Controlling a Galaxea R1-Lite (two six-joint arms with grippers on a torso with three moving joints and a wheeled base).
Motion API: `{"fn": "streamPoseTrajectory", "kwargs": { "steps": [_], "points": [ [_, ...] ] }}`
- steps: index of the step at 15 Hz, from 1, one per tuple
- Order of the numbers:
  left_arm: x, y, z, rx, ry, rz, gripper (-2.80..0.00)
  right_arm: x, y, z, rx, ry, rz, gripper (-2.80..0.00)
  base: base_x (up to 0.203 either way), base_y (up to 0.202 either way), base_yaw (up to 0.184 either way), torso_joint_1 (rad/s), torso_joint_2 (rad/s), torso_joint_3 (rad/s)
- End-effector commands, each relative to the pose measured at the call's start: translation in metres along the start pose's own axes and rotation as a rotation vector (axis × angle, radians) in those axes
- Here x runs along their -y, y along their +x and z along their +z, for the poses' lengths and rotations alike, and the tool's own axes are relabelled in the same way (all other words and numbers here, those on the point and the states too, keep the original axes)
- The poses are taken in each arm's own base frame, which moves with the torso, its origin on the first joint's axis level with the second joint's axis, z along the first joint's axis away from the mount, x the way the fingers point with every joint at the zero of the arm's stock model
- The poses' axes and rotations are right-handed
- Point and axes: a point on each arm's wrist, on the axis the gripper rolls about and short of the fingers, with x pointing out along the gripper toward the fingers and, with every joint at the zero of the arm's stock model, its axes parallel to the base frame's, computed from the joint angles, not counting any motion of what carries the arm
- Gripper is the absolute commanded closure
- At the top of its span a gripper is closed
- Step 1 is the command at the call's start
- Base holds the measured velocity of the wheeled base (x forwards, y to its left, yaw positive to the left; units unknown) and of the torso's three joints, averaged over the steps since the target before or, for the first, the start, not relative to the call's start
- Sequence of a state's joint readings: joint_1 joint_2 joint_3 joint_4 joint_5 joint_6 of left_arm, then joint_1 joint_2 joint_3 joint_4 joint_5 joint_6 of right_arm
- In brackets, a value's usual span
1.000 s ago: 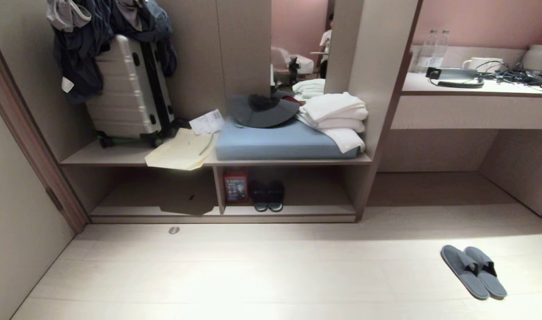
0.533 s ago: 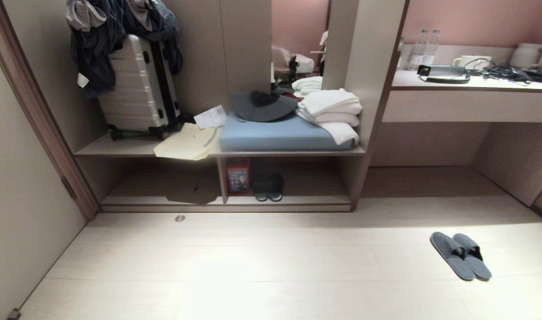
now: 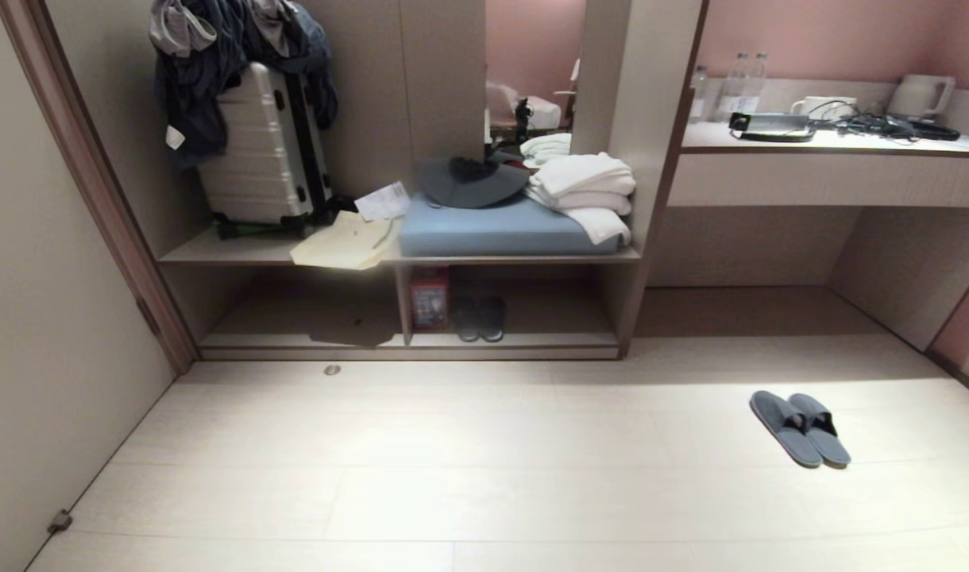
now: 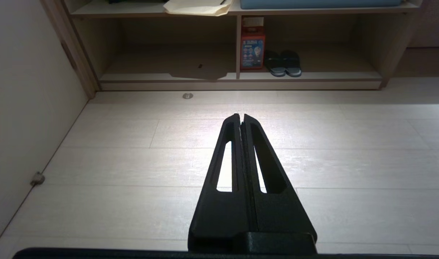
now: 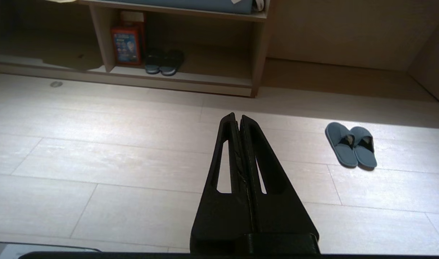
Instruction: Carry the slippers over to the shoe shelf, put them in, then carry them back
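The slippers (image 5: 351, 145) are lying side by side on the floor, right of the shelf (image 3: 409, 340), nearer the right gripper (image 5: 238, 118) (both grippers, left (image 4: 241, 117) too, are sitting closed, empty).

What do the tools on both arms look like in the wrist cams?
Both match. The left tool and the right tool are matte black plastic, each with two long fingers tapering from a wide base to a narrow tip. Every finger has one elongated slot cut through it. No markings or cables show. A black bar of the mount runs along the frame edge beneath each base. Neither arm appears in the head view.
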State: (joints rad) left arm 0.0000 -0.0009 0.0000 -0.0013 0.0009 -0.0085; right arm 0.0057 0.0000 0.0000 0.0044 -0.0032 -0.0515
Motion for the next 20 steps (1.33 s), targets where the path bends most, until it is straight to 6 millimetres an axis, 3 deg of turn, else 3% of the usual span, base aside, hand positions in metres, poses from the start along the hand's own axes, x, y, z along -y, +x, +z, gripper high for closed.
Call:
{"fn": "streamPoseTrajectory", "kwargs": {
  "steps": [1, 9, 20],
  "points": [
    [0.0, 0.0002, -0.0004, -0.002, -0.001, 0.001, 0.0, 0.0, 0.0001, 0.0, -0.002, -0.001, 0.001, 0.0, -0.192, 0.0, 0.002, -0.002, 0.01, 0.002],
    [0.0, 0.0001, -0.0002, -0.001, 0.0, 0.002, 0.0, 0.0, 0.0001, 0.0, -0.002, -0.001, -0.001, 0.0, -0.178, 0.0, 0.001, 0.003, 0.0, 0.002],
    [0.0, 0.0001, -0.0002, -0.001, 0.001, 0.001, 0.0, 0.0, 0.0001, 0.0, -0.002, 0.007, -0.001, 0.0, 0.0, -0.005, 0.0, 0.0, 0.0, 0.0]
  ]
}}
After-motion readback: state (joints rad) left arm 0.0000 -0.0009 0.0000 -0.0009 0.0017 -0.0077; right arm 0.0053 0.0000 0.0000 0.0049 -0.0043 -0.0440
